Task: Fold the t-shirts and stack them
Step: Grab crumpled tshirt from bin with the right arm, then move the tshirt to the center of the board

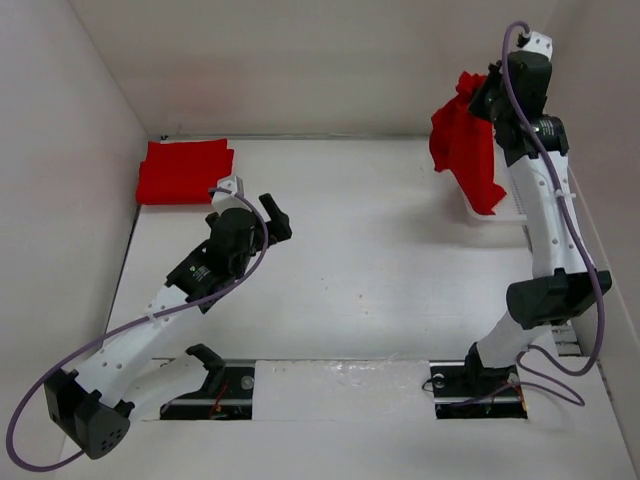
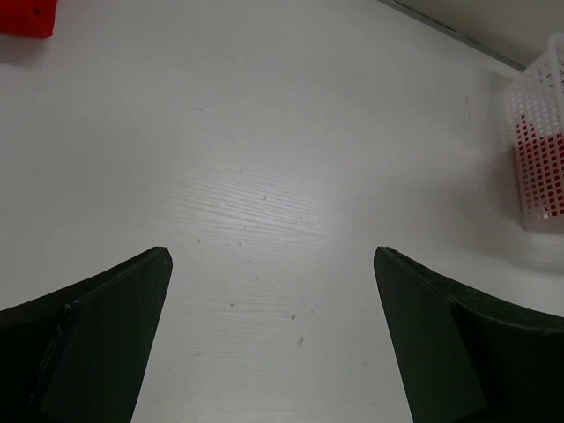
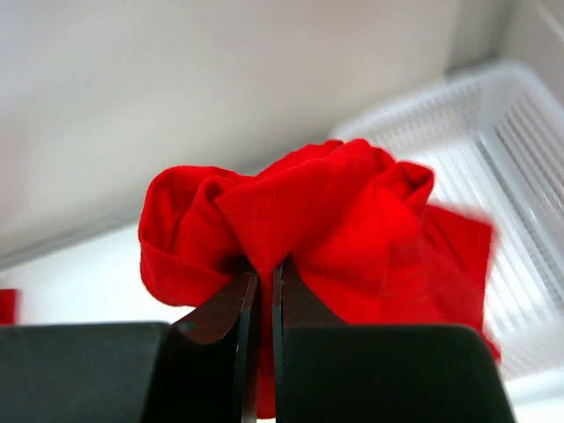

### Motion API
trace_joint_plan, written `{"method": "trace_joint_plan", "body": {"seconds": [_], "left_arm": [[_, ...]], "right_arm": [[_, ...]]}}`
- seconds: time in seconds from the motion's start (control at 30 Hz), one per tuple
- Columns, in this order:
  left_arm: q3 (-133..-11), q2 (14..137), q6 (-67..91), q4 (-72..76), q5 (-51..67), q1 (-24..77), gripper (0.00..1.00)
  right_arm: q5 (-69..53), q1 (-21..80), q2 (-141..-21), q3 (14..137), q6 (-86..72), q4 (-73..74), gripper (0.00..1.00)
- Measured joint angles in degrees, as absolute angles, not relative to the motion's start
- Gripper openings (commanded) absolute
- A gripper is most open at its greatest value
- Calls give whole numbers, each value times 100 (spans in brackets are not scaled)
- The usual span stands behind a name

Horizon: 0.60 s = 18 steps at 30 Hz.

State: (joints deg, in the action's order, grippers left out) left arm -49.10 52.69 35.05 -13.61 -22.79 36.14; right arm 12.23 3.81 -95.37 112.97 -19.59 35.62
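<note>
A folded red t-shirt (image 1: 183, 172) lies flat at the table's back left; its corner (image 2: 22, 16) shows in the left wrist view. A second red t-shirt (image 1: 465, 150) hangs crumpled in the air at the back right, over the white mesh basket (image 1: 500, 212). My right gripper (image 1: 487, 95) is shut on its top bunch. In the right wrist view the fingers (image 3: 264, 269) pinch a fold of that t-shirt (image 3: 308, 211). My left gripper (image 1: 275, 218) hovers left of the table's middle. It is open (image 2: 271, 256), with only bare table between its fingers.
The basket (image 3: 520, 132) stands in the back right corner against the wall. From the left wrist view, red cloth shows through the basket's mesh (image 2: 538, 159). White walls close in the table on the left, back and right. Both arm bases sit at the near edge.
</note>
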Motion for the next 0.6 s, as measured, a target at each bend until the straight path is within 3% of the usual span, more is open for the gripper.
{"method": "trace_joint_plan", "body": {"seconds": [0.3, 0.6], "left_arm": [[-4934, 5269, 3879, -1769, -2567, 3614, 100], [-5693, 5140, 4672, -3006, -2808, 3614, 100]], "right_arm": [[1007, 2158, -9459, 12755, -1103, 3492, 0], [996, 3328, -9251, 12009, -731, 3208, 0]]}}
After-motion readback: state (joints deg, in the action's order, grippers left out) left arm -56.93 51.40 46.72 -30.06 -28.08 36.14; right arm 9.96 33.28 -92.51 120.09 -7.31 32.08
